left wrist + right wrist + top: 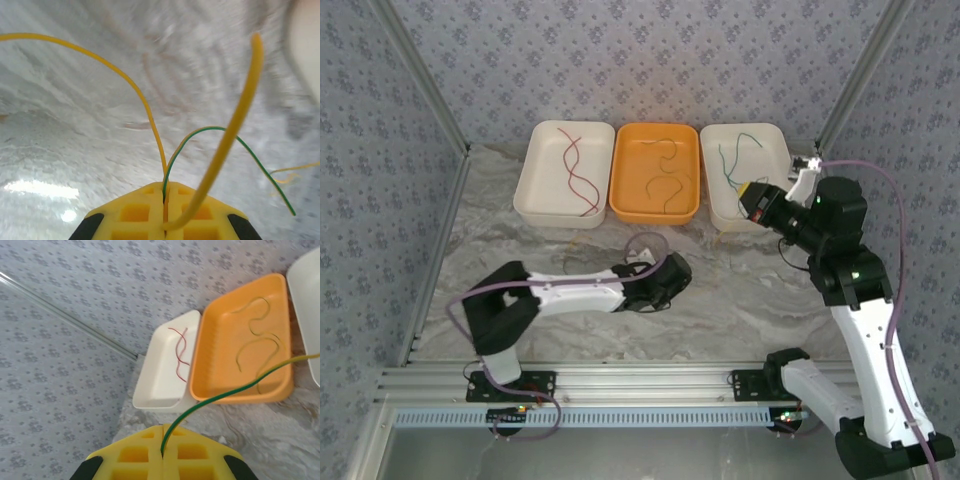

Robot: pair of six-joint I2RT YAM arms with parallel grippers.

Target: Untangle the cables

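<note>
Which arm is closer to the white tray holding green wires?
The right. The right gripper hovers at the green-wire tray's near edge; the left gripper sits over the table before the orange tray.

Blue-grey wallpaper (670, 60) with a small floral print covered the walls at the top and both sides of the frame. Slim metal posts (420, 75) slanted at upper left and upper right. The bench (720, 300) was grey-veined marble, edged along the bottom by an aluminium rail (640, 378). Glare (40, 189) whitened its lower left in the left wrist view.
</note>
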